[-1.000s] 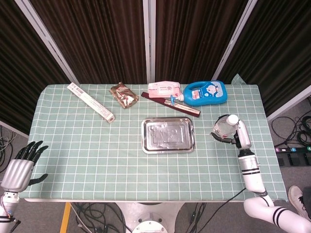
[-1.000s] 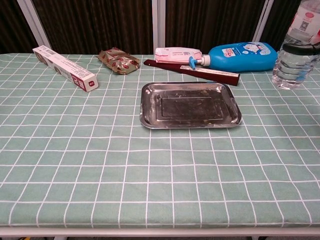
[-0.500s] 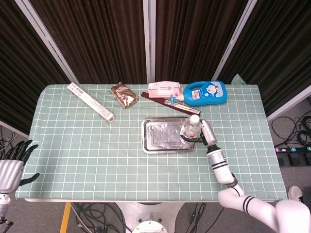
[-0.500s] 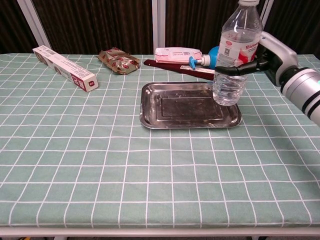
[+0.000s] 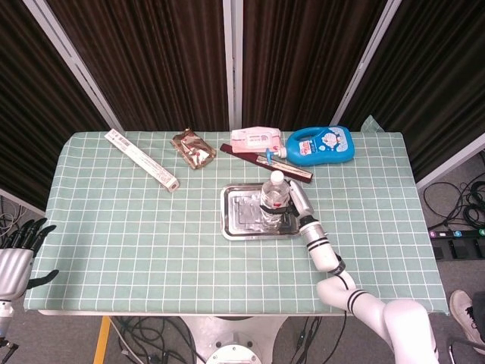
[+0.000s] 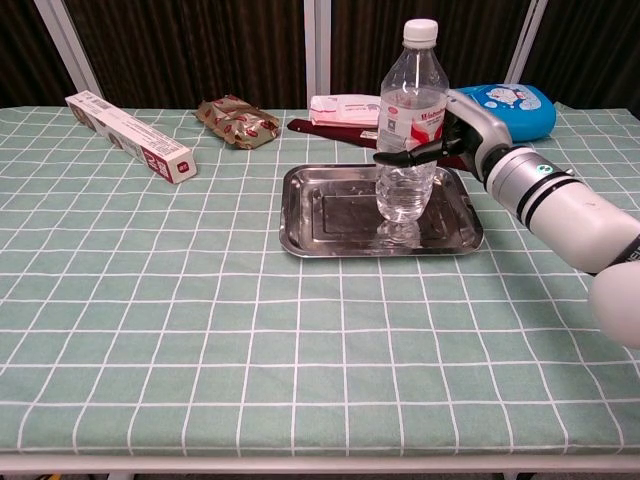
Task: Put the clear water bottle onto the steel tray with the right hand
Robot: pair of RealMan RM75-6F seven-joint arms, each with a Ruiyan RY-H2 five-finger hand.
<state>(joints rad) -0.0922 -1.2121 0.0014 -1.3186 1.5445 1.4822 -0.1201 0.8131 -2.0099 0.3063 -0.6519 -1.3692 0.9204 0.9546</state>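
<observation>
Steel tray (image 6: 300, 215) mid-table; its right half taken by upright clear water bottle (image 6: 408, 130), gripped by right hand (image 6: 462, 130), forearm slanting in from the right front. Tray's left half bare. Behind tray, close to its far rim: dark red box (image 6: 440, 150), pink pack (image 6: 345, 108), blue bottle (image 6: 500, 105) lying flat. Far left: long white box (image 6: 130, 135) and brown packet (image 6: 237, 121), well apart from tray. Open cloth in front and left of tray. Left hand (image 5: 19, 254) off the table's left front corner
</observation>
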